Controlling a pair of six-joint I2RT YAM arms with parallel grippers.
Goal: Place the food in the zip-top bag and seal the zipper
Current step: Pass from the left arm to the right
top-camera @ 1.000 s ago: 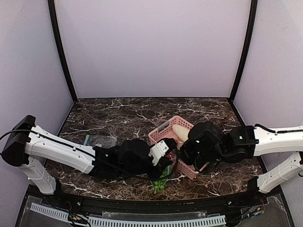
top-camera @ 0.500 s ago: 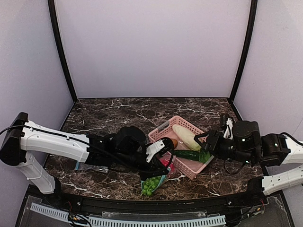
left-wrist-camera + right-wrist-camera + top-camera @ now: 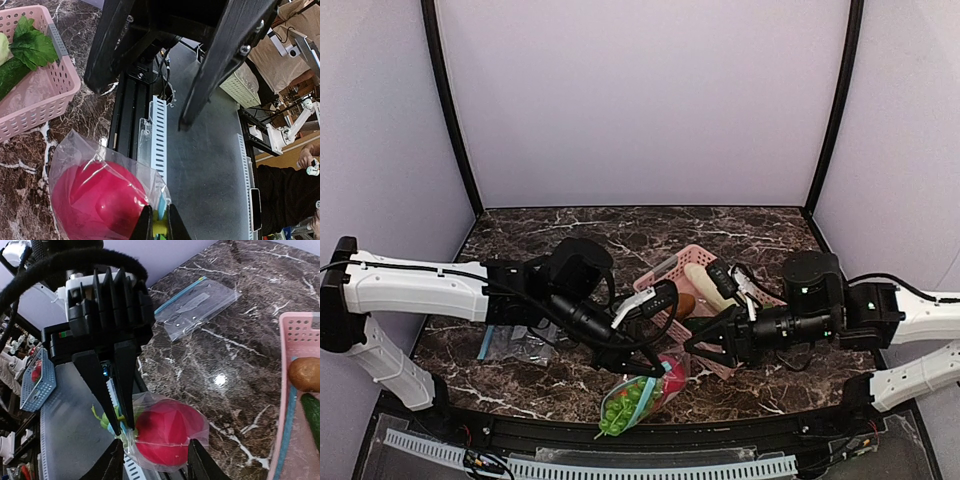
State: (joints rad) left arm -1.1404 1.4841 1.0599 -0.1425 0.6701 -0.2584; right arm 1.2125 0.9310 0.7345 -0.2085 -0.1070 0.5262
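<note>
Left claw pinches the zip-top bag, food inside; right claw gapes near it; zipper apparently not yet sealed

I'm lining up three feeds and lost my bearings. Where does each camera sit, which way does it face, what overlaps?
Top external: above and behind the bases, looking down on the table; both arms show.
Left wrist: faces the table's near edge; its left gripper pinches the zip-top bag.
Right wrist: faces the left gripper; own right gripper open at bottom.
Shared: the bagged red fruit, in all three.
</note>
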